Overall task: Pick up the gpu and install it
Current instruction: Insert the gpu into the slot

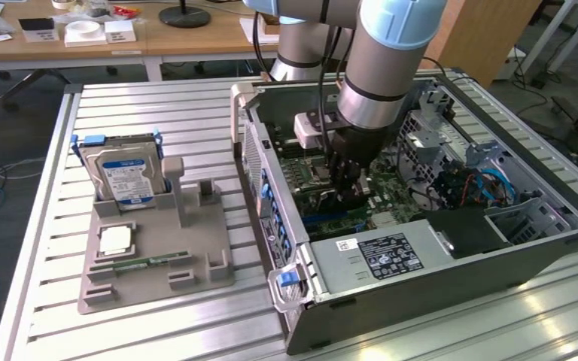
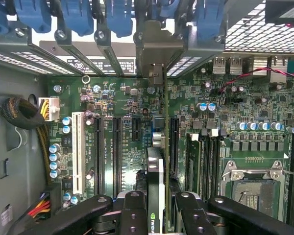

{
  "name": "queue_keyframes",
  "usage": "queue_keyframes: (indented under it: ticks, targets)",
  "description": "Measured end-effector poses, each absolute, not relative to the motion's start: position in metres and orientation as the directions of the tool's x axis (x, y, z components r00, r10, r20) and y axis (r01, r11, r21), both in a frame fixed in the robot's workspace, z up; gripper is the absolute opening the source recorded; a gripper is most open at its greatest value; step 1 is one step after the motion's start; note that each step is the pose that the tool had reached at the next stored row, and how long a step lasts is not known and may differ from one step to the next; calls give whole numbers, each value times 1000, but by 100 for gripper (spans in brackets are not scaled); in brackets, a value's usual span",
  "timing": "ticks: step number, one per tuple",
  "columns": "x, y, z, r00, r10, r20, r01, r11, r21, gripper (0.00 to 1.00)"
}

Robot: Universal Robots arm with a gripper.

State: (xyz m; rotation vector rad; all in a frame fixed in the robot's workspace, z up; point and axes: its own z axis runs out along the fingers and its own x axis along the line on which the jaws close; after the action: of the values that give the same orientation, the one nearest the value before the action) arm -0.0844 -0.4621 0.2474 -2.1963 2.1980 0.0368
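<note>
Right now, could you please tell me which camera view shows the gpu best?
The wrist view: the gpu stands edge-on over the motherboard, clamped by the gripper. In the exterior view, the gripper inside the computer case hides nearly all of it.

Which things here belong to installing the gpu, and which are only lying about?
Belong to the job:
- the gpu, gripped edge-on by the gripper
- the motherboard with its slots
- the computer case

Lying about:
- the hard drive
- the memory stick
- the silver square chip
- the grey stand that holds these three
</note>
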Motion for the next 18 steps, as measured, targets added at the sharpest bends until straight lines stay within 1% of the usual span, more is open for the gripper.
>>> queue_keyframes:
  ticks: [18]
  targets:
    - [-84, -462, 248, -1, -999, -41, -1000, 1, -7, 27]
